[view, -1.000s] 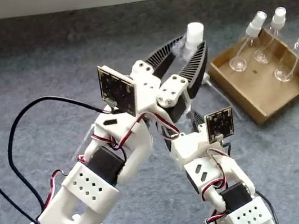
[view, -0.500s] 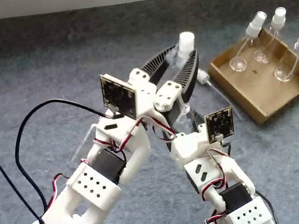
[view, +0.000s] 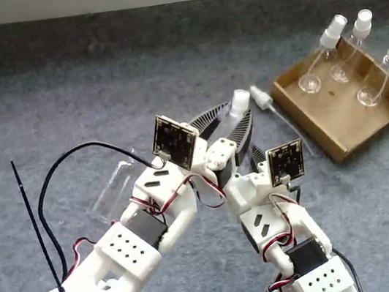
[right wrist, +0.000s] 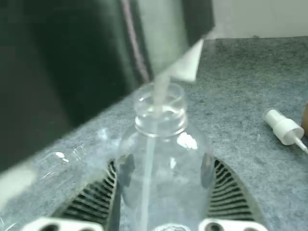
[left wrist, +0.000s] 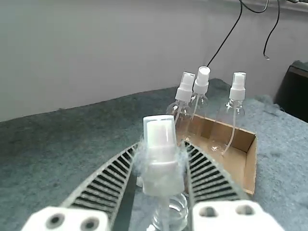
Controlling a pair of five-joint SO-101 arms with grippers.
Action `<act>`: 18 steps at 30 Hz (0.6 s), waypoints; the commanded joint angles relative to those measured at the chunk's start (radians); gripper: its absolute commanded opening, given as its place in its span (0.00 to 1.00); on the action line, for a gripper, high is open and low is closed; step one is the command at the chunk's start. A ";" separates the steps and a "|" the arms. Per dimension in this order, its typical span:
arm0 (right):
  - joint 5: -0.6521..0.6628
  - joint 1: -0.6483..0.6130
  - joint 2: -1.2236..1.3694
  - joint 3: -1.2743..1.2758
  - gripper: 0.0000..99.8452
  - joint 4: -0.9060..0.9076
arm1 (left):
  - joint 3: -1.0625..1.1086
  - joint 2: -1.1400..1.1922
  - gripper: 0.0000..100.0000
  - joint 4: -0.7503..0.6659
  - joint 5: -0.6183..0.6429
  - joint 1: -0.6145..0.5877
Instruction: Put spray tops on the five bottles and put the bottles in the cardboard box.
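Box (view: 339, 121) holds three spray-topped bottles (view: 348, 52).

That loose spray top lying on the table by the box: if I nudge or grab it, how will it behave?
The loose spray top looks small and hollow, so it is probably very light. Its thin dip tube will likely flex, so gripping the head seems safer. The rounded head could roll when pushed, though the fuzzy table cover should slow it.

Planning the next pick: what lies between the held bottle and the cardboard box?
A loose spray top lies on the carpet between the bottle and the cardboard box, clearest in the high view.
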 commanded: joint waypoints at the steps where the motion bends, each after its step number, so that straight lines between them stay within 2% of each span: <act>1: 0.006 -0.007 -0.012 0.120 0.13 -0.018 | 0.004 -0.039 0.01 -0.017 0.003 0.041; 18: -0.002 -0.007 -0.012 0.120 0.13 0.002 | 0.042 -0.051 0.00 -0.048 0.003 0.039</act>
